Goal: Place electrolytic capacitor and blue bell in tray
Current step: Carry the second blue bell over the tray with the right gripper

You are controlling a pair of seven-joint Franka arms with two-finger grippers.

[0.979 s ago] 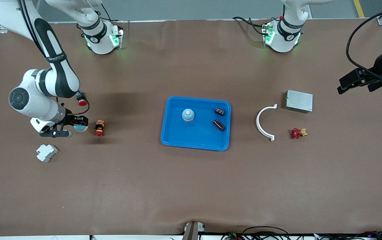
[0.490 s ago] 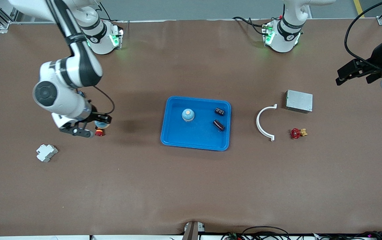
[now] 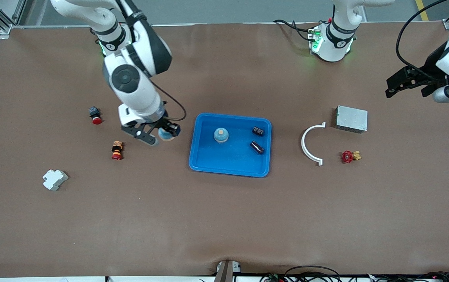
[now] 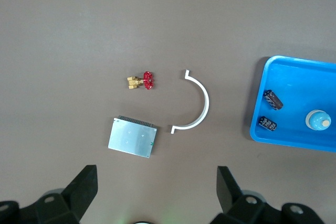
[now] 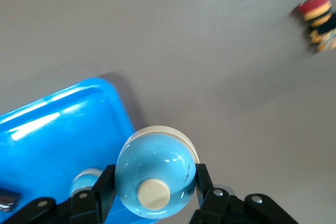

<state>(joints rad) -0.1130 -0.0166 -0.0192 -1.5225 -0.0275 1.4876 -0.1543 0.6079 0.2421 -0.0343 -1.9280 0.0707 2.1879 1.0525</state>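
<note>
The tray (image 3: pixel 208 164) at frame centre already holds one blue bell (image 3: pixel 220 135) and two capacitors (image 3: pixel 258 131), while your right claw (image 3: pixel 157 137) grips a second bell (image 5: pixel 153 183) just short of its rim, and the left claw (image 3: pixel 404 84) waits wide open at upper right.

My right gripper (image 3: pixel 161 137), clamped on a blue bell (image 3: pixel 165 134), has swung from the right arm's end of the table, past the small red-capped figure (image 3: pixel 117 150), and now hangs just beside the tray (image 3: pixel 228 166). That uncovers the red push button (image 3: pixel 95 115). My left gripper (image 3: pixel 398 84) has drifted slightly toward the table's middle.
</note>
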